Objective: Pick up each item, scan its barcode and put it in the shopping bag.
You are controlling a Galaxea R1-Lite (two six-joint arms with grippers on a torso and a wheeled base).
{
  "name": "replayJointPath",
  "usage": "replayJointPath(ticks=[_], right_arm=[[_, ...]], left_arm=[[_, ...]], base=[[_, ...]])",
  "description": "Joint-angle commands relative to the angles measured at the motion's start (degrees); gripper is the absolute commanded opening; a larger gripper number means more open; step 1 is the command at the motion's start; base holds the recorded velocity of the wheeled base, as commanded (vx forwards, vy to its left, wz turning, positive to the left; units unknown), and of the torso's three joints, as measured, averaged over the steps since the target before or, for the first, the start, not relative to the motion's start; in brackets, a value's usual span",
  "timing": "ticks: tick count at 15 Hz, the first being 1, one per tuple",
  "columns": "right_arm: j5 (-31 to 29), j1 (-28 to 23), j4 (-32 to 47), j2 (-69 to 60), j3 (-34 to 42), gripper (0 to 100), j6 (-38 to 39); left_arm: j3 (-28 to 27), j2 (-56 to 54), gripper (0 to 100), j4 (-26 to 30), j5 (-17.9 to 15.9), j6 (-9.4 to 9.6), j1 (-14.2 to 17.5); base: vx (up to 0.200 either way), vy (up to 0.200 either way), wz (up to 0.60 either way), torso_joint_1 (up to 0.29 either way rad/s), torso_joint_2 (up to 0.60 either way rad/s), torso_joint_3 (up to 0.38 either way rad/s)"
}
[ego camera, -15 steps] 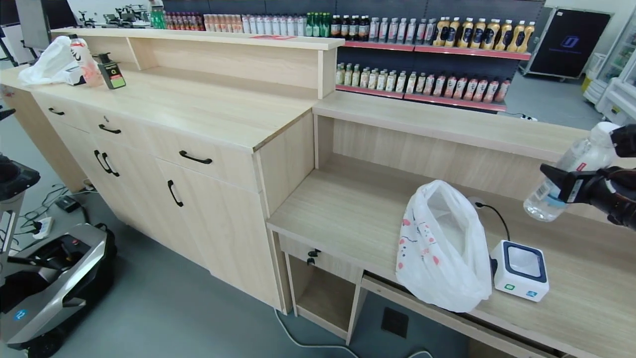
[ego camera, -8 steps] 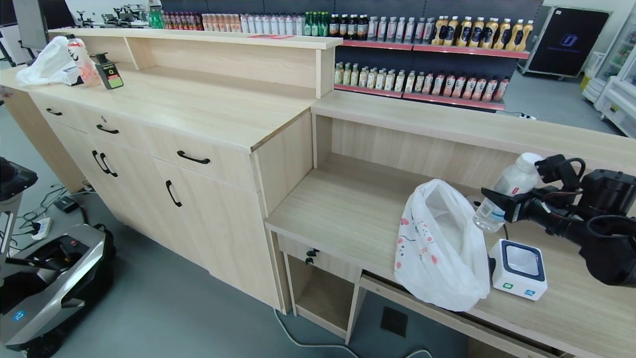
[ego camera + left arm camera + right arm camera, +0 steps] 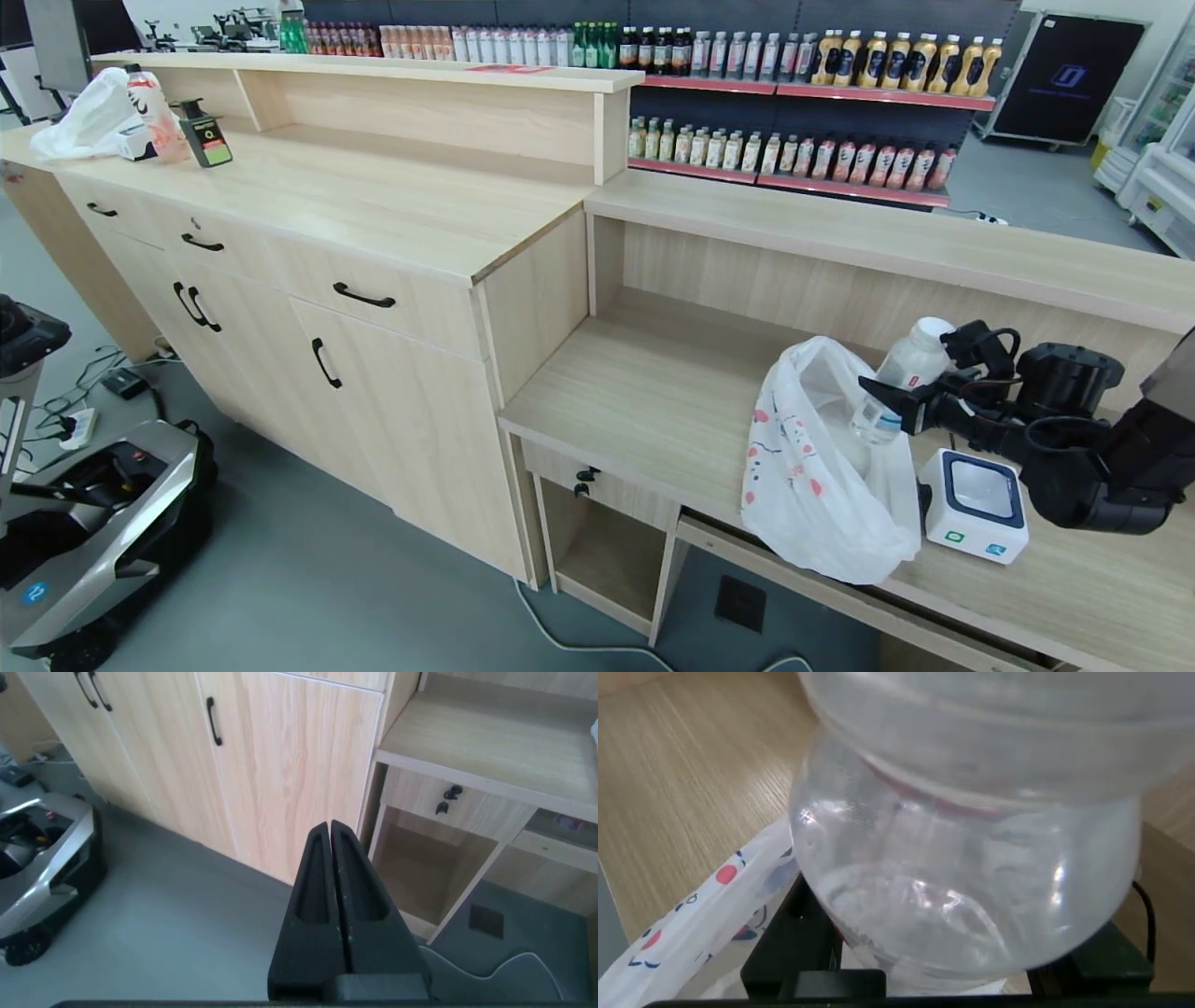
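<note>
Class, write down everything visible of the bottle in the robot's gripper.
The bottle is clear plastic with a white cap and a label bearing a red mark. It is tilted, base lowest, clamped around its middle by the right gripper, above the open mouth of the white shopping bag. Contact with the bag is unclear.

In the head view, the bottle (image 3: 898,387) is partly covered by the right gripper (image 3: 913,373) clamped on it, and its label is too small to be read. Whether its base is already inside the mouth of the shopping bag (image 3: 812,485) cannot be told; it seems to hang at the rim. The bag's inside is largely screened by its own wall. In the right wrist view, the bottle's upper part is cut off by the edge, and the gripper's fingers (image 3: 789,952) are mostly hidden beneath it. Print on the shelf bottles (image 3: 794,154) cannot be made out.
</note>
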Motion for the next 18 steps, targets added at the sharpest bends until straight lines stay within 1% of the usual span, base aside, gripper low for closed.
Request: replayJointPath(ticks=[1, 4, 6, 11, 18], right_arm=[[0.1, 0.5, 0.0, 3.4, -1.5, 0, 0.0], [0.3, 1.9, -0.1, 6.7, -5.5, 0, 0.1], [2.3, 2.2, 0.0, 9.0, -9.2, 0, 0.1], [3.5, 2.8, 0.0, 13.1, -13.1, 0, 0.0], [3.4, 3.3, 0.0, 15.1, -13.2, 0, -1.5]], left_arm=[[0.0, 0.0, 0, 0.0, 0.0, -0.05, 0.0], [0.0, 0.0, 0, 0.0, 0.0, 0.04, 0.0], [0.0, 0.0, 0, 0.0, 0.0, -0.05, 0.0], [0.0, 0.0, 0, 0.0, 0.0, 0.04, 0.0], [0.0, 0.0, 0, 0.0, 0.0, 0.04, 0.0]], base=[[0.0, 0.0, 0.0, 0.0, 0.0, 0.0], [0.0, 0.0, 0.0, 0.0, 0.0, 0.0], [0.0, 0.0, 0.0, 0.0, 0.0, 0.0], [0.0, 0.0, 0.0, 0.0, 0.0, 0.0], [0.0, 0.0, 0.0, 0.0, 0.0, 0.0]])
